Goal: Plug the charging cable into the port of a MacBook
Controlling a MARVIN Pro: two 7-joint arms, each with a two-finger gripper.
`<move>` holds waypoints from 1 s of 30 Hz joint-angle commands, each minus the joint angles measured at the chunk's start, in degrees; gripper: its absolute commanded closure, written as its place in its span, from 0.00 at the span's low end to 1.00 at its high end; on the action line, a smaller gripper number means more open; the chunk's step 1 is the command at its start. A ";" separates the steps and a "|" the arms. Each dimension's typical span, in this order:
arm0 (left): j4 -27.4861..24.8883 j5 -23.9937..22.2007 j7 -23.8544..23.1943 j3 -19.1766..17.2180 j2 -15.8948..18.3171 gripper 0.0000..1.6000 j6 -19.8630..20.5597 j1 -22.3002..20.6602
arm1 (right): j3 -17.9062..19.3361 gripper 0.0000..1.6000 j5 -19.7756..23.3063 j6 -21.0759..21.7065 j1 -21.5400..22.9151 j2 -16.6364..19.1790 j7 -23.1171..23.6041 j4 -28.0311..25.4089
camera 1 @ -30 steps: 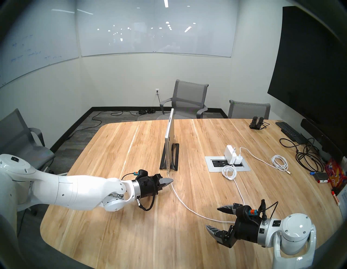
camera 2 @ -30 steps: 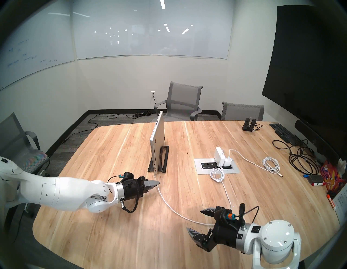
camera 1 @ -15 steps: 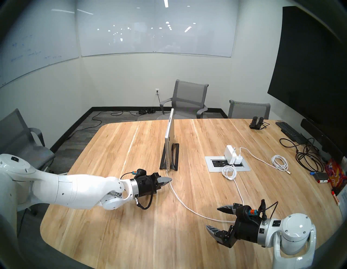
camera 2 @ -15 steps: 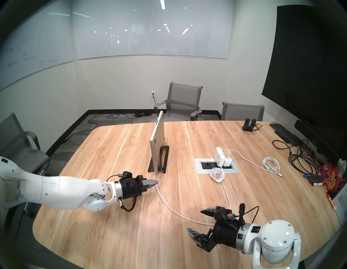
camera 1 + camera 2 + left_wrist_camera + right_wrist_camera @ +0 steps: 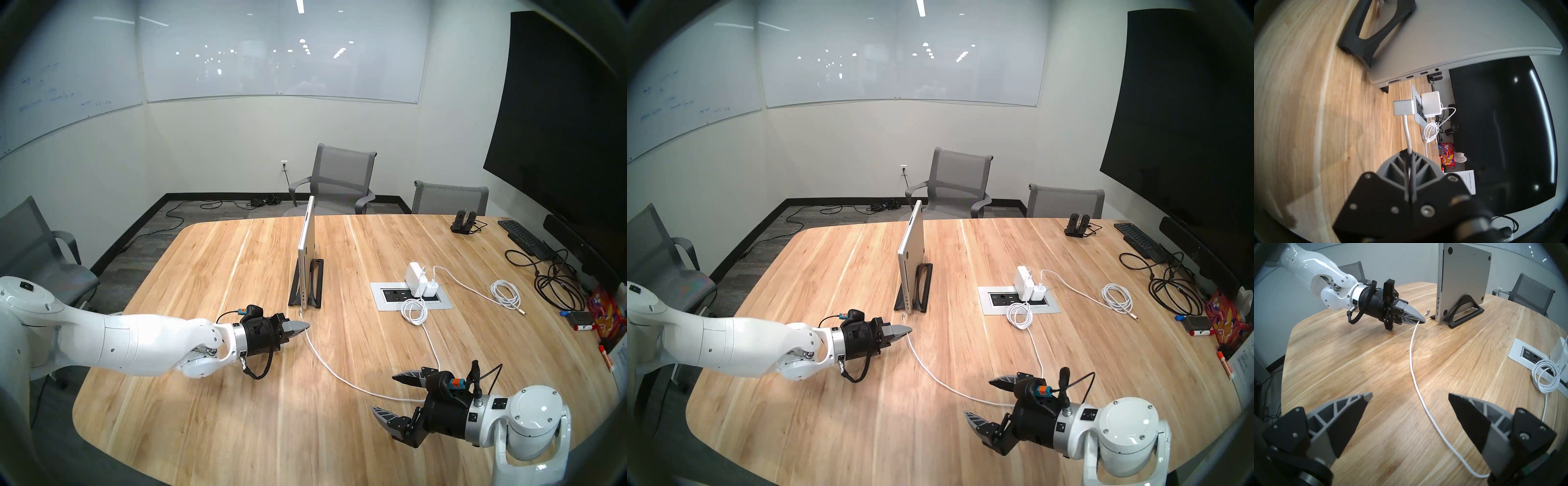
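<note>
While pinched, charging cable [image 5: 1407,134] connector [image 5: 1403,108] aimed at MacBook [image 5: 1466,42] edge.

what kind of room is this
Most likely an office meeting room: a large wooden conference table ringed by mesh office chairs, glass whiteboards on the walls, and a big dark wall screen.

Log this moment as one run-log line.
left pincer: shut on charging cable | connector: short of MacBook port, unplugged | right pincer: open, empty
</note>
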 commanded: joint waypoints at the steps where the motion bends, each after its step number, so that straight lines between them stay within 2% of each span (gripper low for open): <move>1: 3.40 1.81 3.51 6.13 2.96 1.00 0.72 4.62 | 0.09 0.00 0.11 -0.02 0.10 0.01 0.06 -0.77; 11: 3.65 4.38 3.05 7.37 3.03 1.00 1.13 3.71 | 0.12 0.00 0.05 -0.06 0.13 -0.06 0.13 -0.76; 24: 4.40 5.55 2.82 7.84 2.61 1.00 1.19 3.04 | 0.15 0.00 -0.01 -0.10 0.17 -0.14 0.21 -0.76; 25: 3.16 6.09 1.29 5.67 2.90 1.00 3.09 1.03 | 0.15 0.00 -0.01 -0.11 0.17 -0.15 0.22 -0.76; 26: 4.55 5.70 2.78 7.86 2.52 1.00 1.23 2.94 | 0.15 0.00 -0.02 -0.11 0.17 -0.15 0.23 -0.76; 30: 4.80 5.99 2.68 7.89 2.39 1.00 1.40 2.80 | 0.17 0.00 -0.04 -0.12 0.18 -0.18 0.26 -0.76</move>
